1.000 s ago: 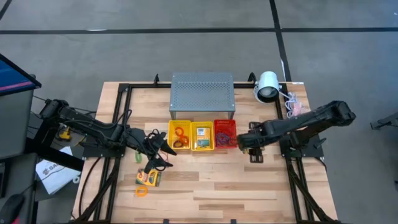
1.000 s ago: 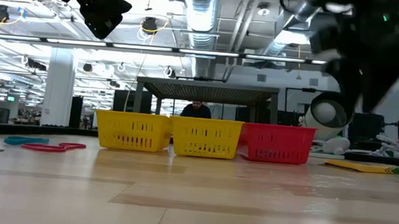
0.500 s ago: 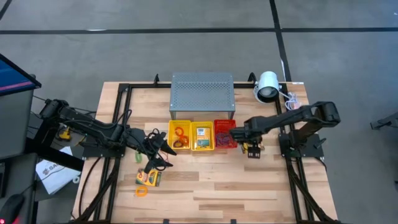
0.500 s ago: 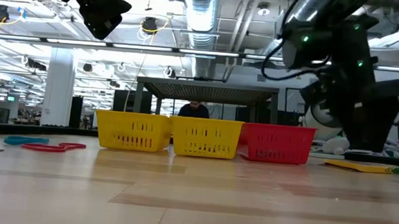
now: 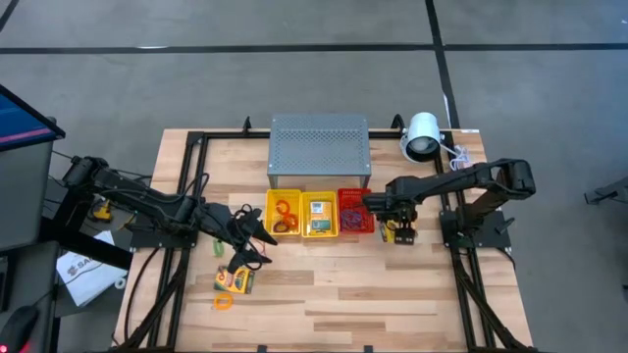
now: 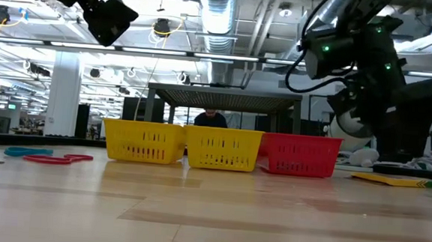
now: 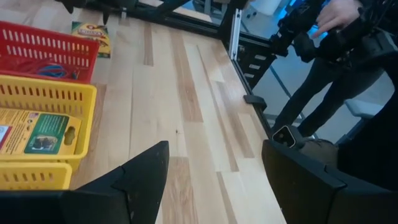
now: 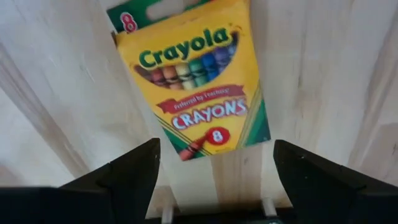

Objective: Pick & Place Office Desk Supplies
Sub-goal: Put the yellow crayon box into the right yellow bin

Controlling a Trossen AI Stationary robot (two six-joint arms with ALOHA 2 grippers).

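Right wrist view looks straight down past the right claw (image 8: 214, 180), whose two dark fingers (image 8: 127, 174) stand spread wide, released and holding nothing. Directly under the gap between them lies a flat yellow-and-green card box of eight crayons (image 8: 196, 78) on the pale wooden bench (image 8: 56, 93), its printed face up, not touched by either finger.

From the high view, the right claw (image 5: 397, 231) hangs over this crayon box just beside the outer end of the red plastic mesh basket (image 5: 354, 212). Beyond that basket, farther from the right claw, stand two yellow plastic mesh baskets (image 5: 319, 215) in the same row; the nearer one holds another yellow-and-green card box (image 5: 318, 216), the farther one orange band loops (image 5: 286, 209). Behind the row sits a big grey perforated metal box (image 5: 319, 149).

On the far side of the baskets the left claw (image 5: 247, 240) hovers with its fingers (image 7: 140, 180) apart and empty. Just below it on the bench lie a third yellow-and-green card box (image 5: 235, 280), a thin green band loop (image 5: 218, 248) and an orange band loop (image 5: 224, 301).

In the left wrist view, a person (image 7: 339, 56) stands beyond the bench edge.
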